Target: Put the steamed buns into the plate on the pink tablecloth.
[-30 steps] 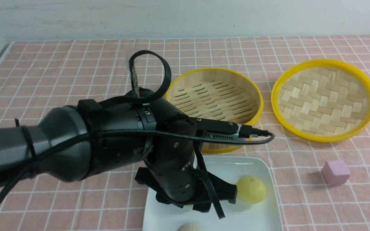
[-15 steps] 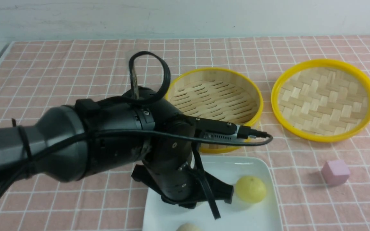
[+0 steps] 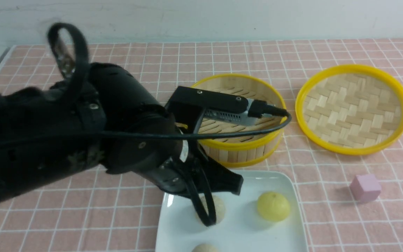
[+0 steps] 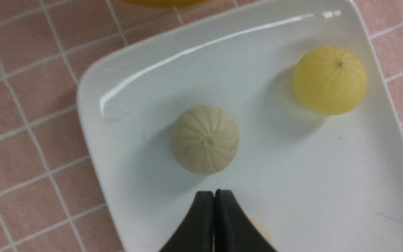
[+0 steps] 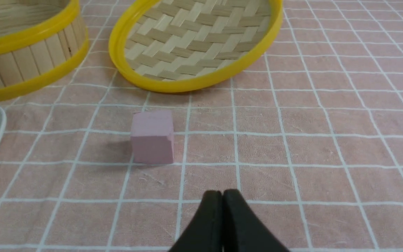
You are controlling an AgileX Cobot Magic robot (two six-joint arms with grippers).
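Observation:
The white plate (image 3: 285, 183) lies on the pink tablecloth (image 3: 117, 70) at the near edge. Three steamed buns rest in it: a pale one (image 3: 217, 208), a yellow one (image 3: 273, 205) and another pale one (image 3: 205, 248) cut off by the frame's bottom. In the left wrist view my left gripper (image 4: 214, 193) hangs shut and empty just above the plate (image 4: 310, 168), apart from the pale bun (image 4: 205, 140) and the yellow bun (image 4: 329, 80). My right gripper (image 5: 222, 193) is shut and empty over the cloth, near the pink cube (image 5: 152, 137).
The empty bamboo steamer basket (image 3: 238, 101) stands behind the plate, partly covered by my left arm (image 3: 82, 133). Its woven lid (image 3: 353, 108) lies to the right, and the pink cube (image 3: 365, 188) in front of the lid. A table edge runs at the far left.
My left arm has risen, uncovering a pale bun lying in the plate. Its jaws have gone from open to shut. The right gripper left the front view.

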